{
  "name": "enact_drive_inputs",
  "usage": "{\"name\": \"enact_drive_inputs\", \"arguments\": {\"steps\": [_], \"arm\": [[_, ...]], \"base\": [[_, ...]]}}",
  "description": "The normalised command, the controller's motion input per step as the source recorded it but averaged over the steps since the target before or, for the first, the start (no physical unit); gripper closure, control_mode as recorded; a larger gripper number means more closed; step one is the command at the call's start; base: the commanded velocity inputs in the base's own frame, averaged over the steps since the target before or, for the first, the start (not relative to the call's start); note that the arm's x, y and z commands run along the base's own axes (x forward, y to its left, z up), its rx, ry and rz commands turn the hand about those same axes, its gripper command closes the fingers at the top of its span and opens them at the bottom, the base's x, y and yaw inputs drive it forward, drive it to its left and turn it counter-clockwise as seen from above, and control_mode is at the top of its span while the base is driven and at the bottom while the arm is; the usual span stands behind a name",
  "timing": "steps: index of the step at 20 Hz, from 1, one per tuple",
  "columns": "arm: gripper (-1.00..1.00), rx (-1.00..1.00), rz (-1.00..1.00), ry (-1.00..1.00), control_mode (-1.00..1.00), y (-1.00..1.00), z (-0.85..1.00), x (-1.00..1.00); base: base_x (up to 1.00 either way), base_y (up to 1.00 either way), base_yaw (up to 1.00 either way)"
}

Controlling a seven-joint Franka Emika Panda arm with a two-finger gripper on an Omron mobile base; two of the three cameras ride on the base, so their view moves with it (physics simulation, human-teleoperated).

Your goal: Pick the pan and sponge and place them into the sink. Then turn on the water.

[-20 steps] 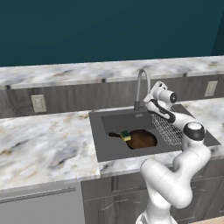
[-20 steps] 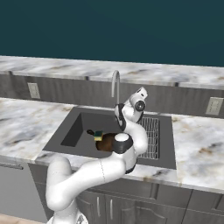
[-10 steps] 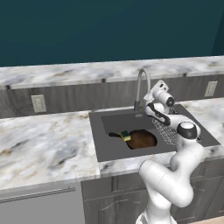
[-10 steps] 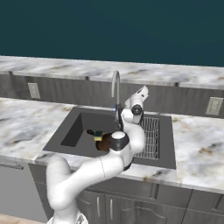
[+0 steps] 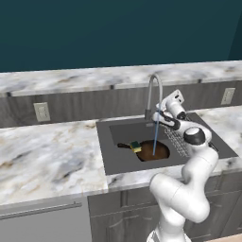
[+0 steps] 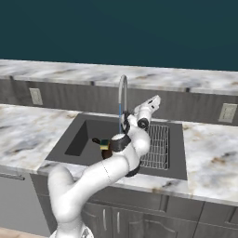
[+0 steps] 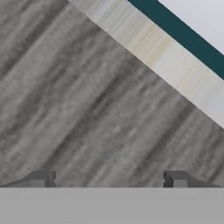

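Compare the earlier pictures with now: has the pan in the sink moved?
No. The pan lies at the same spot on the sink floor, sponge at its left edge; only water now falls onto it.

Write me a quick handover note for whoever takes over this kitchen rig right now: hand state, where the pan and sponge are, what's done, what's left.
Hand: open, empty, up by the faucet, facing the grey backsplash.
Pan: lying in the sink, under the spout.
Sponge: in the sink too, at the pan's left edge.
Water: running, a blue stream falling into the pan.
Done: both items placed, water on.
Left: nothing visible; just back the arm away.
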Motion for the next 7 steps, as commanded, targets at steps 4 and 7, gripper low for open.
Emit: {"name": "enact_drive_inputs", "arguments": {"steps": [4,7], "arm": [[-1.00,0.00,-0.06,0.04,-1.00,-0.87,-0.81,0.16],[-1.00,0.00,-0.03,0.00,-1.00,-0.08,-0.04,0.00]], "base": [[0.00,0.00,0.00],[0.00,0.00,0.00]]}}
